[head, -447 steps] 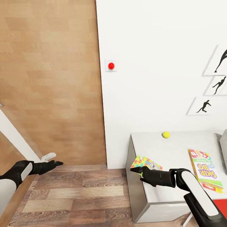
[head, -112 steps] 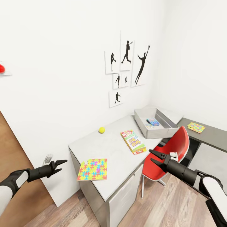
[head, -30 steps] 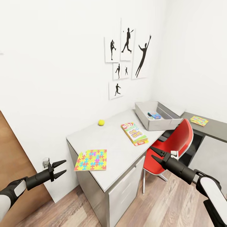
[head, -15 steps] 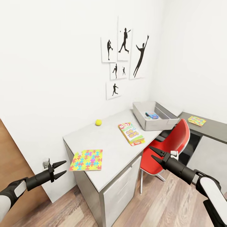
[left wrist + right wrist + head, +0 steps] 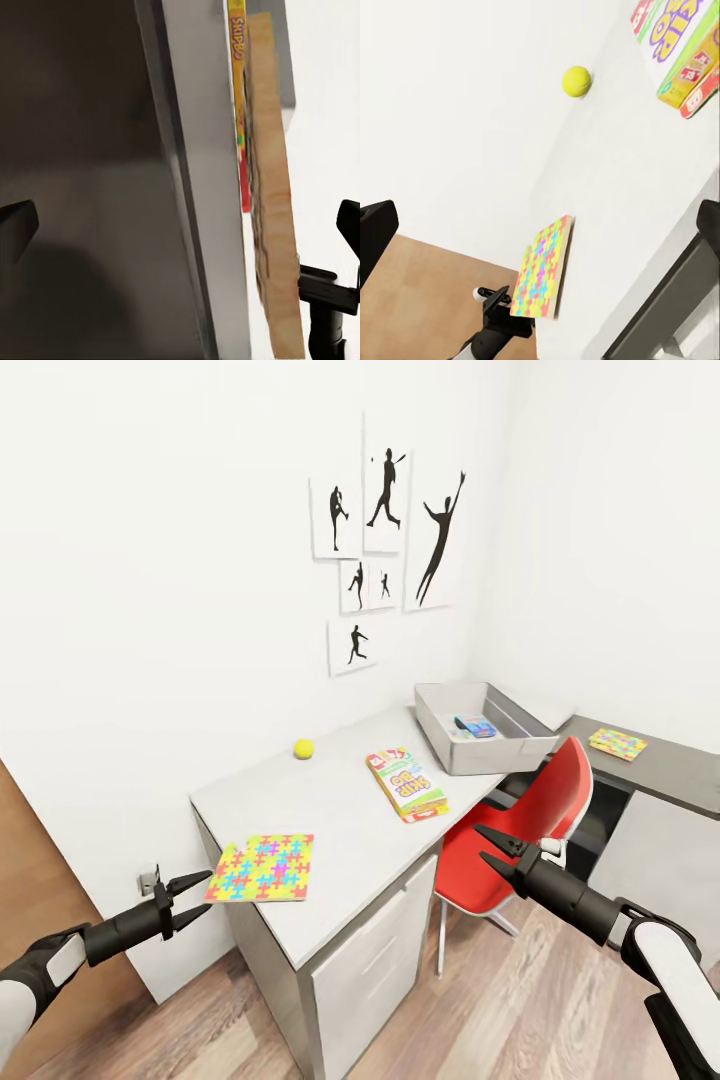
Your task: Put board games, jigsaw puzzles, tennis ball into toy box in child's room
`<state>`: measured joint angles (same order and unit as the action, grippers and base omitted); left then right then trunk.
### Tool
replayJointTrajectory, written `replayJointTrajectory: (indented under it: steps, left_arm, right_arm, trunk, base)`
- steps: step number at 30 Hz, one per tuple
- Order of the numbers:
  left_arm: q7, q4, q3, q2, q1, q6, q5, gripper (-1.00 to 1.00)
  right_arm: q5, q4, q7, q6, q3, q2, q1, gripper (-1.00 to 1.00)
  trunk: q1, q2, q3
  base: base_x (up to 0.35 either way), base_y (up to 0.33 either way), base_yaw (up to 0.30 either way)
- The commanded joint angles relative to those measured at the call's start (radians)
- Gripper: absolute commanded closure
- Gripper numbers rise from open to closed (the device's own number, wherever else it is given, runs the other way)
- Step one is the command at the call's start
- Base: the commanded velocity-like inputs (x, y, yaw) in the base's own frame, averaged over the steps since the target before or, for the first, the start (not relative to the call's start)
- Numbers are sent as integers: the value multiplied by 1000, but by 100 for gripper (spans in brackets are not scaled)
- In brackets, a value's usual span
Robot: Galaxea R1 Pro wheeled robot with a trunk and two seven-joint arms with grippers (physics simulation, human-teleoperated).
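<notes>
A colourful jigsaw puzzle (image 5: 262,868) lies at the near left corner of the grey table (image 5: 340,825). Behind it rest a yellow tennis ball (image 5: 304,748) and a Skip-Bo board game (image 5: 405,783). The grey toy box (image 5: 480,727) stands at the table's far right with a small blue box inside. A second jigsaw puzzle (image 5: 617,743) lies on the side desk. My left gripper (image 5: 188,900) hangs open, left of the table's corner. My right gripper (image 5: 493,851) is open in front of the red chair. The right wrist view holds the ball (image 5: 577,81), puzzle (image 5: 542,270) and game (image 5: 680,45).
A red chair (image 5: 520,828) is tucked at the table's right front. White drawers (image 5: 370,970) fill the table's front. A dark side desk (image 5: 650,770) runs along the right wall. Wooden floor (image 5: 500,1020) lies open below. A brown door (image 5: 30,880) is at far left.
The whole picture has drifted left and slightly down, so the camera has moved; the table now sits further left. Both grippers hold the same open pose.
</notes>
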<state>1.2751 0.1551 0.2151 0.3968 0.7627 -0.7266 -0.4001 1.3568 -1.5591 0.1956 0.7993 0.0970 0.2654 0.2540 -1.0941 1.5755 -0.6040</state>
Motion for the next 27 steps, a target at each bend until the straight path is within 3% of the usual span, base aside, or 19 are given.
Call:
replayJointTrajectory:
  steps: [1,18,24,27]
  left_arm:
    - [3,0,3,-1,1,-9,1,-100]
    - [6,0,4,-6,1,-10,1,-100]
    - [6,0,4,-7,1,-9,1,-100]
    - [6,0,4,-7,1,-8,1,-100]
  right_arm:
    - [-4,1,5,5,1,0,1,-100]
    - [-4,23,5,5,1,0,1,-100]
    - [-4,24,5,5,1,0,1,-100]
    - [-4,24,5,5,1,0,1,-100]
  trunk:
    - [0,0,-1]
    - [0,0,-1]
    - [23,-42,18]
    - [23,-42,18]
  base:
    - [0,-206,0]
    - [0,-28,0]
    - [0,0,0]
    - [0,0,0]
